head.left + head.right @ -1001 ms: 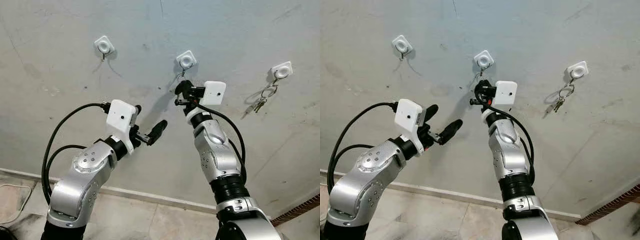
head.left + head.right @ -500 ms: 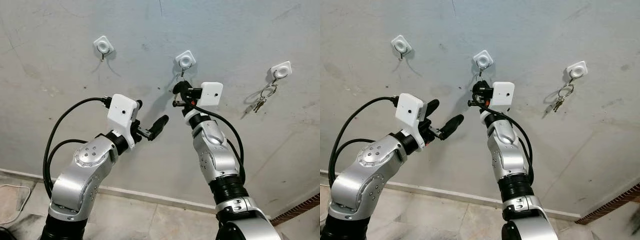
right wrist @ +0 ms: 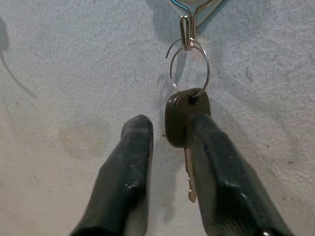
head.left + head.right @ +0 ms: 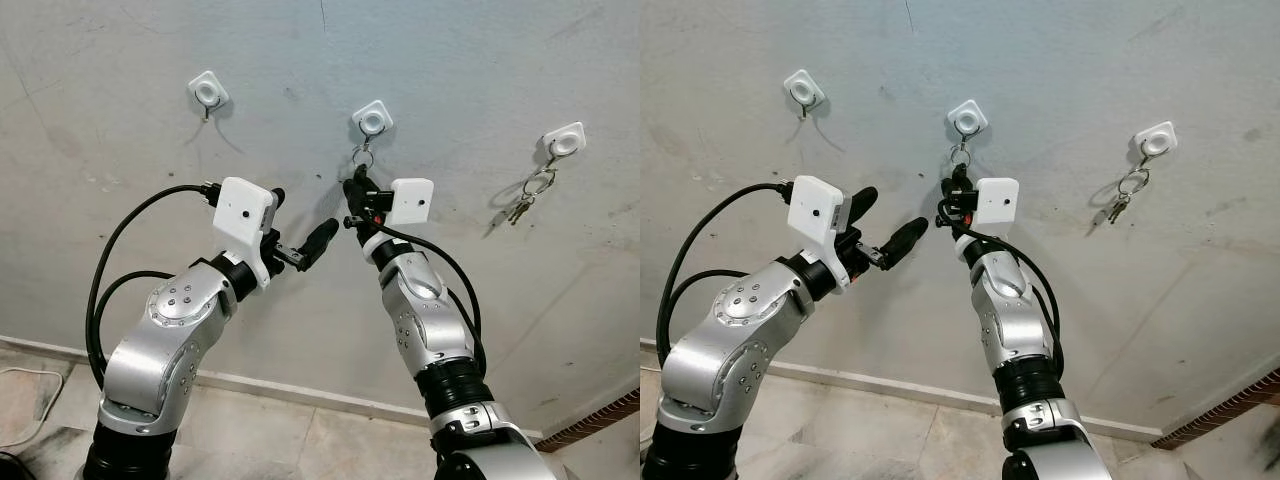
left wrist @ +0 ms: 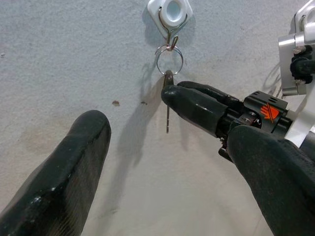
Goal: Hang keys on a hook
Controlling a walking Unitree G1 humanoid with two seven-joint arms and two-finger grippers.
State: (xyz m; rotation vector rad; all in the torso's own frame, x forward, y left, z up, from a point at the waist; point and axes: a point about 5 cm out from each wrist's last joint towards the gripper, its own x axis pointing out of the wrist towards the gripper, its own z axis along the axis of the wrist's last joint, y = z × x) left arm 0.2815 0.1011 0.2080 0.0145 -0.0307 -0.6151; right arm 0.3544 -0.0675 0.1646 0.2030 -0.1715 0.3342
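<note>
A dark-headed key hangs on a wire ring from the middle white wall hook. My right gripper is just below the hook and open. One finger stands apart from the key, and the other finger lies against the key's head. My left gripper is raised to the left of it, open, with nothing between its fingers. In the left wrist view the key and the hook are straight ahead.
The grey wall carries two more white hooks: a bare one at the left and one at the right with a bunch of keys hanging from it. A skirting board and tiled floor lie below.
My right gripper has dropped away from the middle hook, down and to the left, and the ring now shows hanging on the hook. My left arm rose slightly.
</note>
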